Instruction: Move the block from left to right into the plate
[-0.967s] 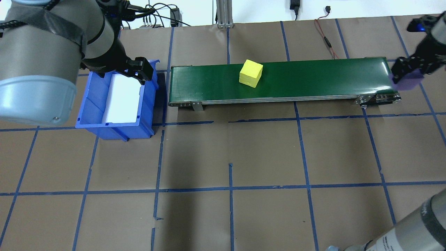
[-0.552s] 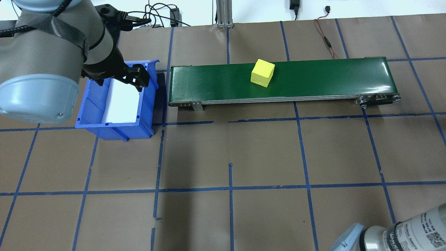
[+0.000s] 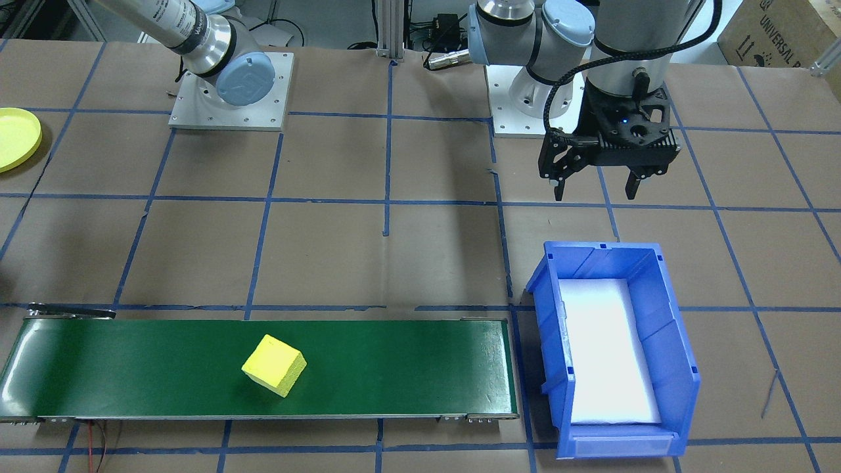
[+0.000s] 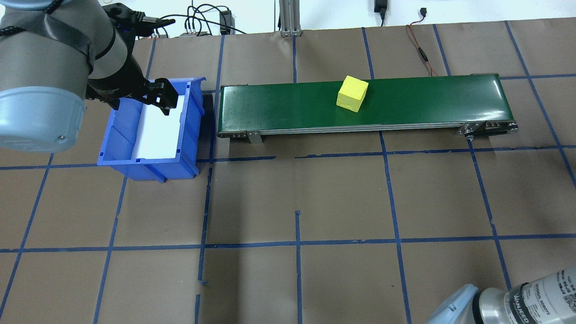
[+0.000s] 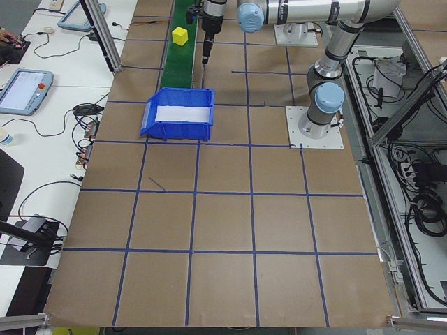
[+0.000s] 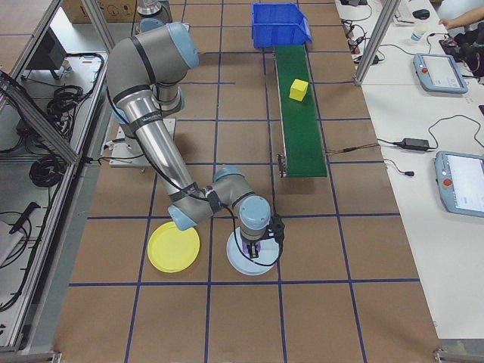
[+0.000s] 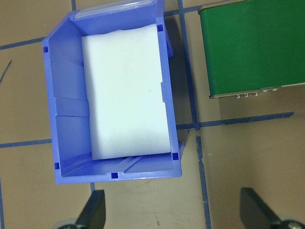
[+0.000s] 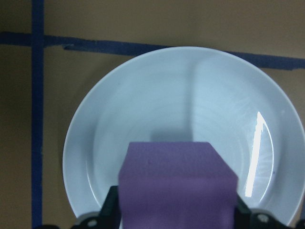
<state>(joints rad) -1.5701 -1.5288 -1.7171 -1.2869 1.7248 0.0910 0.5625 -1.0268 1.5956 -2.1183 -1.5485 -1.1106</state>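
My right gripper (image 8: 177, 212) is shut on a purple block (image 8: 177, 176) and holds it just above a pale blue plate (image 8: 119, 119). In the exterior right view that gripper (image 6: 255, 246) hangs over the pale blue plate (image 6: 243, 268), with the bright-yellow plate (image 6: 173, 247) right beside it, bare. A yellow block (image 4: 352, 93) lies on the green conveyor belt (image 4: 427, 99), near its middle. My left gripper (image 3: 595, 194) is open and holds nothing, on the robot side of the blue bin (image 3: 545, 315).
The blue bin (image 7: 62, 143) has a white foam pad inside and stands at the belt's left end. The yellow plate (image 3: 16, 138) lies on the table on my right. A red cable (image 4: 418, 49) runs behind the belt.
The yellow block has ridden rightward along the belt. My right gripper with the purple block has left the overhead view from the belt's right end. My left gripper has drawn back over the bin.
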